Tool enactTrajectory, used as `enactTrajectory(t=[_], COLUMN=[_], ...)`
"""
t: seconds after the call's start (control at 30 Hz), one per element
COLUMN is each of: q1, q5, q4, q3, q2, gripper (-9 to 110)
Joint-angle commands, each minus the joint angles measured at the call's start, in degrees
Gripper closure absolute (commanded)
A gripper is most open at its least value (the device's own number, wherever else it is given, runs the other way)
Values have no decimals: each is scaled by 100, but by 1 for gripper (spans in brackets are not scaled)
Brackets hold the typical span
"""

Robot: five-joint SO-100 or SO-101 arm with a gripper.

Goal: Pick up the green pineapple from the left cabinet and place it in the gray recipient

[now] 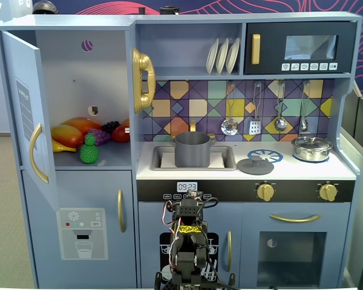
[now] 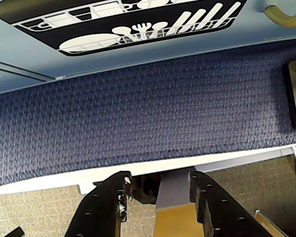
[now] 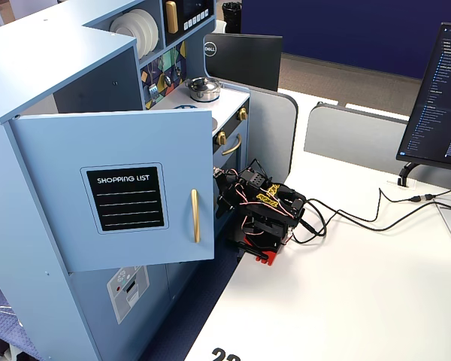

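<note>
The green pineapple [image 1: 89, 149] stands upright at the front of the shelf inside the left cabinet [image 1: 81, 66], whose door [image 1: 30, 115] hangs wide open. The gray recipient [image 1: 192, 149] sits in the sink at the counter's left end. My arm [image 1: 187, 238] is folded low in front of the kitchen's lower doors, well below both; it also shows folded on the white table [image 3: 264, 210]. In the wrist view my gripper [image 2: 159, 180] is open with nothing between its black fingers [image 2: 119, 197], looking down at blue carpet and the kitchen's base. The pineapple is hidden in that view.
Behind the pineapple lie other toy fruits [image 1: 78, 130] and a purple grape bunch [image 1: 100, 135]. A gray lid [image 1: 255, 165] and a shiny lidded pot [image 1: 312, 148] rest on the counter. The open door [image 3: 113, 188] juts out beside the arm. Cables [image 3: 361, 218] and a monitor [image 3: 436, 98] occupy the table.
</note>
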Motion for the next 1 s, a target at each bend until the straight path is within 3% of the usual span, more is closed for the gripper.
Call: enactTrajectory(t=[0.0,0.37,0.5,0.6,0.7,0.77,0.83,0.97], q1=[422,281,-1266,-2909,-3981,-4271,-4271,-4228], q5=[-26,-114,-211,-53,-272,-246,-299,-404], q4=[1046,1046,466,-1433,-5168,-7638,-8051,-8736], q3=[0,0,0,0,0,-97,-668,-1617], q2=[-35,-35,-44,-88,-756,-1529,-1995,-2672], gripper=[101,101,101,101,101,93,86,83])
